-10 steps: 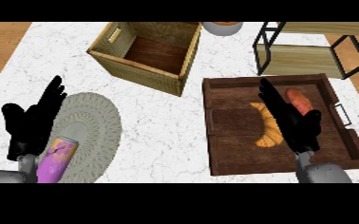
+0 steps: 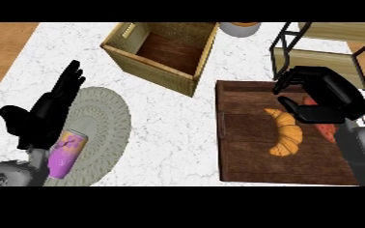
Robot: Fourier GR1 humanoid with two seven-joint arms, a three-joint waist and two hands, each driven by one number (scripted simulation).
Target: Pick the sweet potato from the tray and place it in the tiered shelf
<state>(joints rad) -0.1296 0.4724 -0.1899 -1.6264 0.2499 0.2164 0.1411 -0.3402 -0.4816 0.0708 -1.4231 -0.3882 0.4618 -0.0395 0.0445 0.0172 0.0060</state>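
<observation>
The sweet potato (image 2: 327,130) is reddish-orange and lies at the right side of the dark wooden tray (image 2: 242,140); most of it is hidden. My right hand (image 2: 324,94) is bent over it, fingers and thumb curled with nothing between them. It still rests in the tray. The tiered shelf (image 2: 317,53), a black frame with light wooden boards, stands just behind the tray at the top right. My left hand (image 2: 44,113) stays open at the left edge, fingers up, holding nothing.
A croissant (image 2: 287,134) lies in the tray just left of the sweet potato. An open wooden crate (image 2: 166,53) stands at the back centre. A grey round mat (image 2: 103,125) at the left carries a purple can (image 2: 65,153). A bowl (image 2: 241,28) sits at the far edge.
My right hand, stretched flat over the tray before, has curled its fingers and thumb without gripping the sweet potato. The left hand has barely moved.
</observation>
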